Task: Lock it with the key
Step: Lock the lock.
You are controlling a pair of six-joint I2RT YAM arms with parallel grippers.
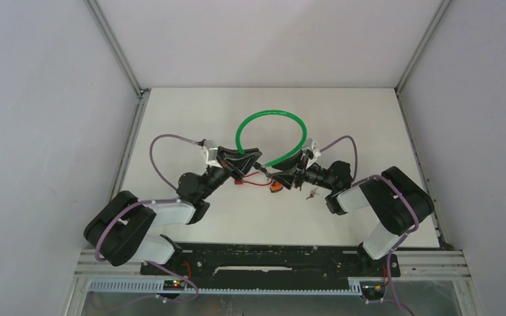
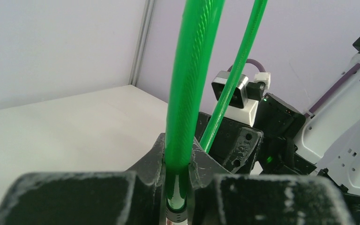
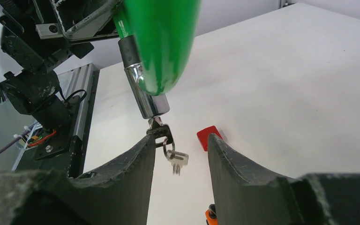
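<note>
A green cable lock (image 1: pixel 270 125) loops above the white table. My left gripper (image 1: pixel 249 160) is shut on the cable near its end; in the left wrist view the cable (image 2: pixel 187 84) rises from between the fingers of this gripper (image 2: pixel 176 161). The chrome lock cylinder (image 3: pixel 145 96) hangs in front of my right gripper (image 3: pixel 182 140), which is open. A black-headed key (image 3: pixel 160 132) sits in the cylinder's end, touching a fingertip of my right gripper. A ring with a spare key (image 3: pixel 178 158) dangles from it between the fingers. The right gripper (image 1: pixel 290 175) faces the left one.
A red tag (image 3: pixel 207 137) lies on the table beyond my right fingers, with a red cord (image 1: pixel 253 184) and an orange piece (image 1: pixel 276 187) near it. Small metal keys (image 1: pixel 313 193) show beside the right wrist. Enclosure walls stand left, right and behind.
</note>
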